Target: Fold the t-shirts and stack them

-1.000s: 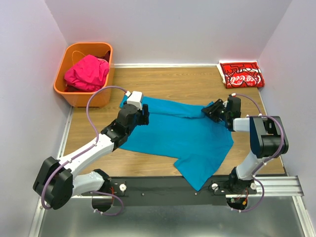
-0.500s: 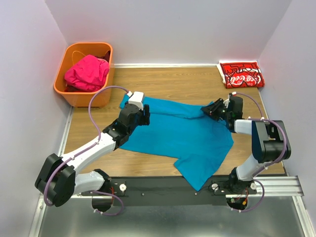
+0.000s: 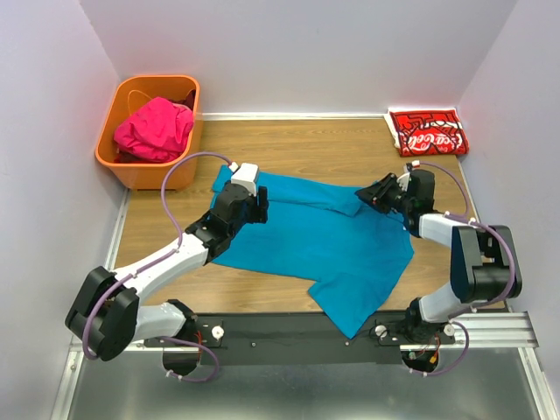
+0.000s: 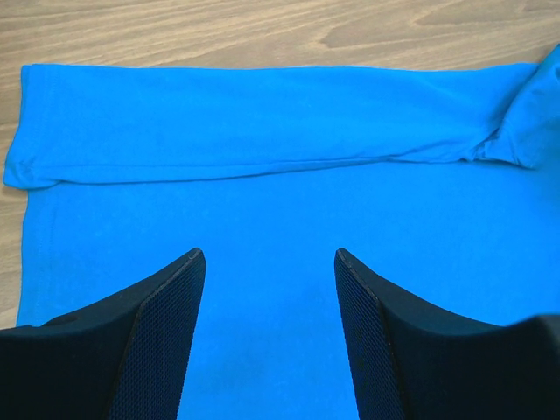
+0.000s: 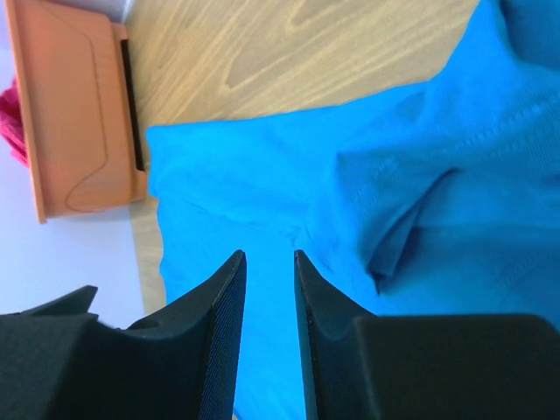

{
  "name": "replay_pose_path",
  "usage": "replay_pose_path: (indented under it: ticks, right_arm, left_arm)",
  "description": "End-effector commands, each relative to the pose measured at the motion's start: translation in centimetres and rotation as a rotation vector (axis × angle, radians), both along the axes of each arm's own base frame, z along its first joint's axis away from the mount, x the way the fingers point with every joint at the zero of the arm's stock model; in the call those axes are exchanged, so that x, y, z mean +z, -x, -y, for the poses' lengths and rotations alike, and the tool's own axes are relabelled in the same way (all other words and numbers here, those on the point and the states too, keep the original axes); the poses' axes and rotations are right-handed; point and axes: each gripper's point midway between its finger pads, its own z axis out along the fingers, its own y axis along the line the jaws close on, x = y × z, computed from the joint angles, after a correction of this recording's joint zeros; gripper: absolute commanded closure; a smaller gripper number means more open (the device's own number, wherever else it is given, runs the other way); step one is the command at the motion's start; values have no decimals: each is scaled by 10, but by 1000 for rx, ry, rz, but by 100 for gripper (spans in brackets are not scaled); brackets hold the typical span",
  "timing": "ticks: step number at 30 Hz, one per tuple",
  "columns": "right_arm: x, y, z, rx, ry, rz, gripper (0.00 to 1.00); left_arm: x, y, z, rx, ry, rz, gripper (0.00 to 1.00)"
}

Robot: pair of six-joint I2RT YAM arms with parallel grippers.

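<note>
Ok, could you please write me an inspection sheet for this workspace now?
Surface: wooden table, bare wood showing.
Job's things: teal-blue shirt spread flat, far edge folded over; red shirt folded, far right corner; pink shirt crumpled in orange basket.
Clutter: nothing seen.
Grippers: left fingers wide apart over the teal-blue shirt; right fingers a narrow gap apart, nothing seen between.
Cables: purple cable loops on both arms.
Surroundings: pale walls on three sides.

White Coca-Cola script on the folded red t-shirt (image 3: 427,132), far right corner
</note>
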Motion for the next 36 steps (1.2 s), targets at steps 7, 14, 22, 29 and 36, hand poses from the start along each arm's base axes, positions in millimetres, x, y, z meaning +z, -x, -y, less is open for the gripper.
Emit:
replay_pose_path:
  ticks: [7,14,22,29,36]
  right_arm:
    - [-42,39,17,-22,121,-130,61]
    - [-49,29,15,-19,109,-82,42]
    - [-59,15,11,26,123,-52,41]
    - [-58,7,4,77,105,-8,43]
    - [-48,6,2,97,102,21,46]
  left_arm:
    - [1,-5,13,-44,14,3,32]
    - [1,-4,14,-55,16,1,32]
    - [4,-3,13,-52,18,9,32]
    - [3,-3,13,-55,14,7,32]
    - [2,-3,13,-52,12,5,32]
